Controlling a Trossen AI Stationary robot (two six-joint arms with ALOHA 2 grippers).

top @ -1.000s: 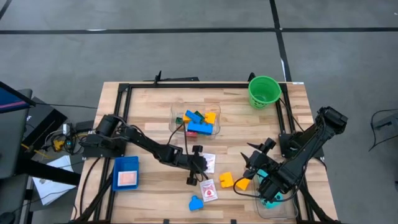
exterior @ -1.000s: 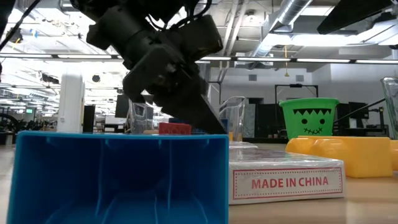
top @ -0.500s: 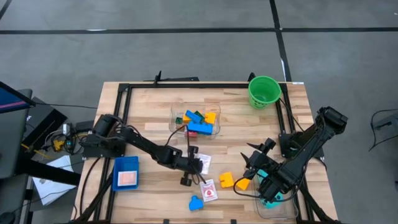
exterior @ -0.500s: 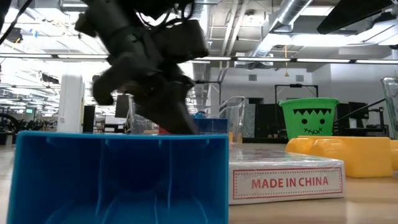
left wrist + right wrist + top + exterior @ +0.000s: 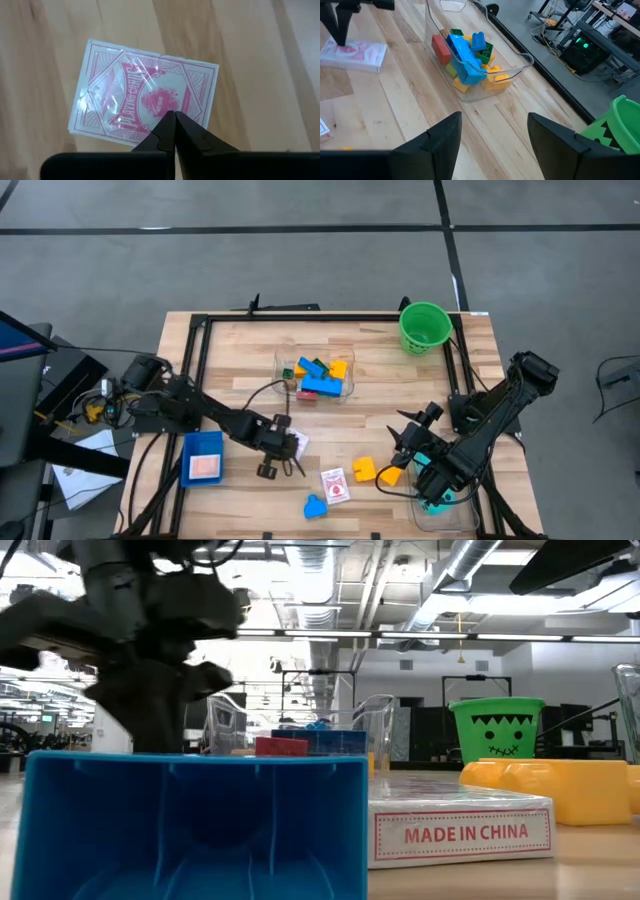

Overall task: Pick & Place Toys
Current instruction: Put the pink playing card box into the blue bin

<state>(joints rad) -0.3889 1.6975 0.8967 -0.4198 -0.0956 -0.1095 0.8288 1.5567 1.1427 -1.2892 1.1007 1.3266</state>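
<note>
A white-and-red card pack point(image 5: 145, 95) lies flat on the wooden table, left of centre point(image 5: 299, 442). My left gripper point(image 5: 287, 448) is shut, with its tips on that pack; the right wrist view shows the gripper point(image 5: 339, 30) above the pack point(image 5: 355, 54). A second card pack point(image 5: 334, 484), a blue brick point(image 5: 316, 506), a yellow brick point(image 5: 363, 470) and an orange one point(image 5: 389, 476) lie near the front. My right gripper point(image 5: 492, 142) hovers open at the right point(image 5: 408, 442) with nothing between its fingers. My left gripper sets its shut fingertips point(image 5: 172, 125) on the pack's printed top face point(image 5: 150, 107), near the middle of one short edge. The fingers come down from above at a steep slant. The pack lies flat on the table under them.
A clear tub point(image 5: 283, 360) with several bricks stands at the centre back, a green bucket point(image 5: 425, 327) at the back right. A blue tray point(image 5: 203, 458) lies at the front left. Another clear tub point(image 5: 450, 505) sits under the right arm. Black frame rails border the table.
My left gripper, still shut, has gone toward the table's left edge and tipped more steeply downward. The card pack under its tips has slid along the table with it, away from the second pack.
</note>
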